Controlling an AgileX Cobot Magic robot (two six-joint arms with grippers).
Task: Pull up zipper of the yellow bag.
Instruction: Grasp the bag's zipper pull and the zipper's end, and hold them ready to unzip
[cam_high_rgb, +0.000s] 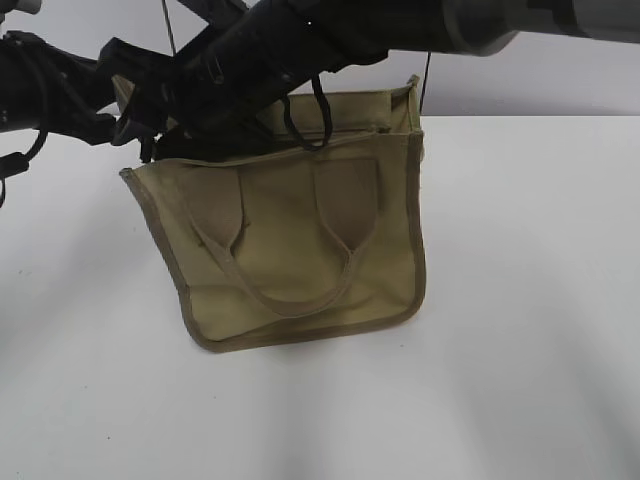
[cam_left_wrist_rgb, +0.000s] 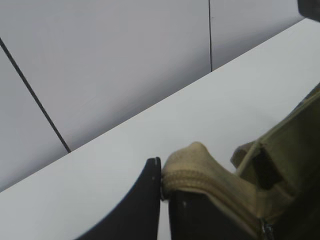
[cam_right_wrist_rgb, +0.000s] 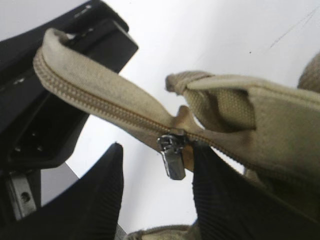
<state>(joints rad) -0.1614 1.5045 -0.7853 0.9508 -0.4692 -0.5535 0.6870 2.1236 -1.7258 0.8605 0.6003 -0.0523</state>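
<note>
The yellow bag (cam_high_rgb: 300, 250) stands upright on the white table, handles hanging down its front. Both arms meet at its top left corner. In the left wrist view my left gripper (cam_left_wrist_rgb: 161, 186) is shut on the end of the zipper tape (cam_left_wrist_rgb: 192, 176), which bulges above the fingers. In the right wrist view the zipper (cam_right_wrist_rgb: 100, 102) runs across, closed to the left of the grey metal pull (cam_right_wrist_rgb: 172, 159). The pull hangs between the fingers of my right gripper (cam_right_wrist_rgb: 157, 175), which is open and not touching it. The left gripper's black body (cam_right_wrist_rgb: 30, 125) holds the tape end there.
The white table (cam_high_rgb: 530, 300) stretches around the bag, with a pale wall behind. The right arm (cam_high_rgb: 330, 40) crosses over the bag's top from the upper right. A black cable loop (cam_high_rgb: 305, 125) hangs by the bag's opening.
</note>
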